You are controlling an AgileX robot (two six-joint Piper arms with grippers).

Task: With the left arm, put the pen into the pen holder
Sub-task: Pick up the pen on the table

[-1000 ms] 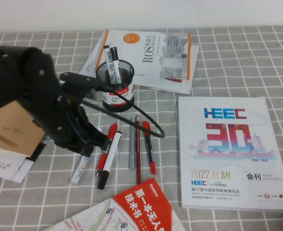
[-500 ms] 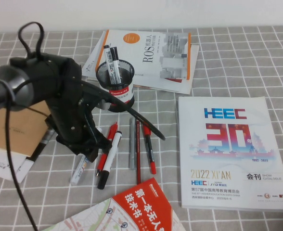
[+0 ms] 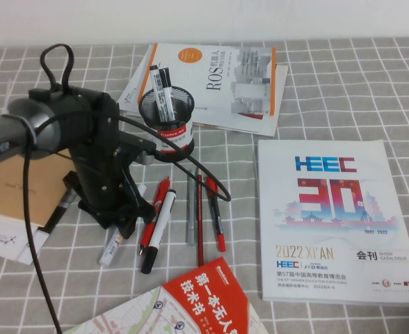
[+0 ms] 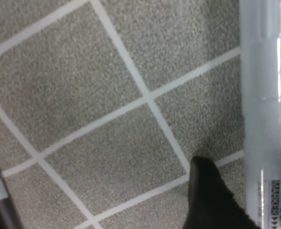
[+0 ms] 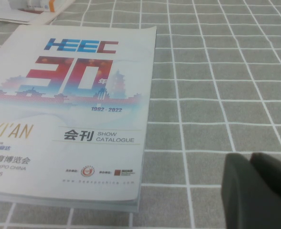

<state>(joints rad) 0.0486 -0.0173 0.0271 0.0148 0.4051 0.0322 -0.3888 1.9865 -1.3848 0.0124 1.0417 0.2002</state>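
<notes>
A grey checked tablecloth (image 3: 343,90) covers the table. The biggest thing on it is the white show catalogue (image 3: 333,219), lying flat on the right side; the right wrist view shows it too (image 5: 69,105). The left arm (image 3: 86,160) reaches in from the left edge and bends down over the cloth. Behind the pen holder lies a white booklet (image 3: 218,83), a brown notebook (image 3: 17,188) lies under the arm, and a red leaflet (image 3: 204,292) sits at the near edge.

The pen holder (image 3: 167,125) stands upright near the middle, with pens standing in it. Near it lie a row of loose pens, among them a red pen (image 3: 215,212) and a white pen with black ends (image 3: 157,229).

The left gripper (image 3: 121,224) is low over the pen (image 3: 114,245), which lies on the cloth left of the row. The left wrist view shows a dark fingertip (image 4: 210,200) just beside the pen's barrel (image 4: 267,114); the width of its opening cannot be told.

The right gripper (image 5: 257,191) shows only in its own wrist view, near the catalogue's corner, fingers close together.
</notes>
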